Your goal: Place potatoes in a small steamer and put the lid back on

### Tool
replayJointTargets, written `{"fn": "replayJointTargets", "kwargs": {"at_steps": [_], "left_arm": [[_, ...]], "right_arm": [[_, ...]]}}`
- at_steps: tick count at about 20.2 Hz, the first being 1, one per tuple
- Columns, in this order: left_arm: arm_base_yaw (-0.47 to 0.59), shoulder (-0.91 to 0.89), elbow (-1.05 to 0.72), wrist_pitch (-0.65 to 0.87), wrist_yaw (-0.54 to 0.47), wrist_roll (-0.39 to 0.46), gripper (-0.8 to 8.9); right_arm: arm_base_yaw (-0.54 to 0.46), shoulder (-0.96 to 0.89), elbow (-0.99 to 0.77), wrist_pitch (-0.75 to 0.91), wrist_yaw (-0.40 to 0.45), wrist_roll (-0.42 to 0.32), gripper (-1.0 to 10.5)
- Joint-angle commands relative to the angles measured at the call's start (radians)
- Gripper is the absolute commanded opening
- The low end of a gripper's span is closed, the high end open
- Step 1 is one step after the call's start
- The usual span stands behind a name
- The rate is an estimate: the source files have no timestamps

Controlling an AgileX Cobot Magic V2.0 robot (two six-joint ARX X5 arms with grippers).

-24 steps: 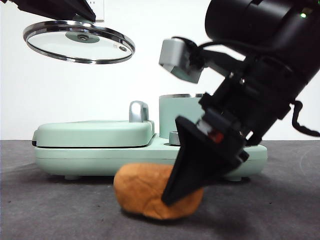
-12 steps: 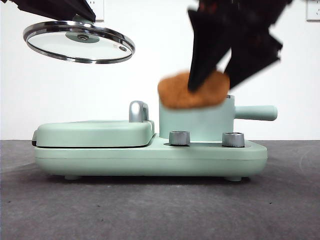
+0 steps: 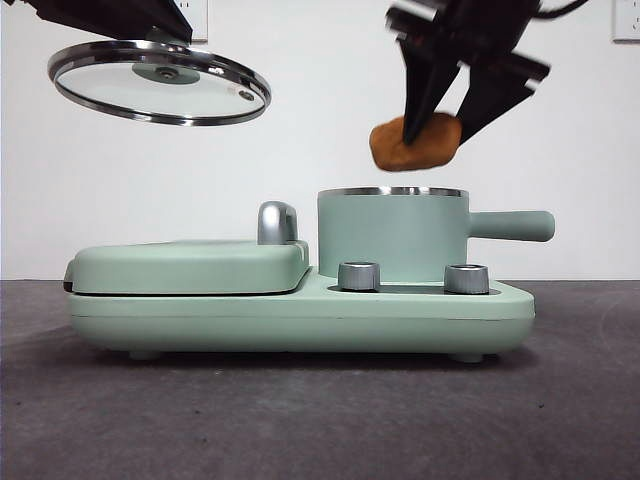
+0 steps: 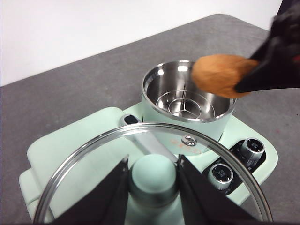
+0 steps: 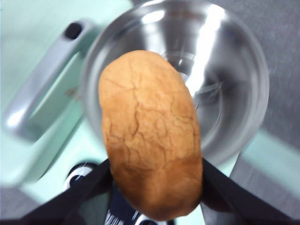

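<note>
My right gripper (image 3: 440,125) is shut on the orange-brown potato (image 3: 415,143) and holds it in the air just above the open mouth of the small mint-green steamer (image 3: 393,235). The right wrist view shows the crackly potato (image 5: 152,136) over the steel inside of the pot (image 5: 225,93). My left gripper (image 4: 152,180) is shut on the mint-green knob of the glass lid (image 4: 154,176) and holds the lid (image 3: 160,82) high at the upper left, off to the side of the pot. The left wrist view shows the empty pot (image 4: 187,98) and the potato (image 4: 220,75) beside it.
The steamer stands on a mint-green appliance base (image 3: 300,315) with two steel dials (image 3: 360,276). A flat mint-green grill cover (image 3: 190,265) with a chrome handle (image 3: 277,222) fills the base's left half. The pot's stubby handle (image 3: 510,225) points right. Dark grey tabletop (image 3: 300,420).
My right gripper lifted the potato from the table in front of the appliance, up past the pot, and now holds it above the pot's rim. The lid and left gripper stayed put.
</note>
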Motion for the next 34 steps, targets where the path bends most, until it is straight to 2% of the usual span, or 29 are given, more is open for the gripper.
{"fn": "replayJointTargets", "kwargs": {"at_steps": [1, 8, 20, 23, 25, 29, 32, 34], "left_arm": [[-0.004, -0.005, 0.015, 0.048, 0.003, 0.000, 0.15], [-0.004, -0.005, 0.015, 0.048, 0.003, 0.000, 0.15], [-0.004, -0.005, 0.015, 0.048, 0.003, 0.003, 0.15], [-0.004, -0.005, 0.015, 0.048, 0.003, 0.003, 0.15], [-0.004, -0.005, 0.015, 0.048, 0.003, 0.003, 0.15], [-0.004, -0.005, 0.015, 0.048, 0.003, 0.005, 0.15], [-0.004, -0.005, 0.015, 0.048, 0.003, 0.006, 0.15], [-0.004, -0.005, 0.015, 0.049, 0.004, 0.006, 0.15]], "right_arm": [[-0.010, 0.087, 0.074, 0.004, -0.022, -0.038, 2.0], [-0.015, 0.235, 0.155, 0.026, -0.016, -0.074, 2.0], [-0.017, 0.295, 0.155, 0.037, 0.001, -0.074, 2.1], [-0.017, 0.295, 0.155, 0.041, 0.001, -0.073, 3.5], [-0.017, 0.294, 0.156, 0.040, 0.001, -0.073, 3.8], [-0.017, 0.205, 0.157, 0.032, 0.002, -0.047, 3.7], [-0.016, 0.077, 0.149, 0.035, -0.009, -0.045, 3.7], [-0.016, -0.033, 0.082, 0.066, -0.014, -0.045, 3.7]]}}
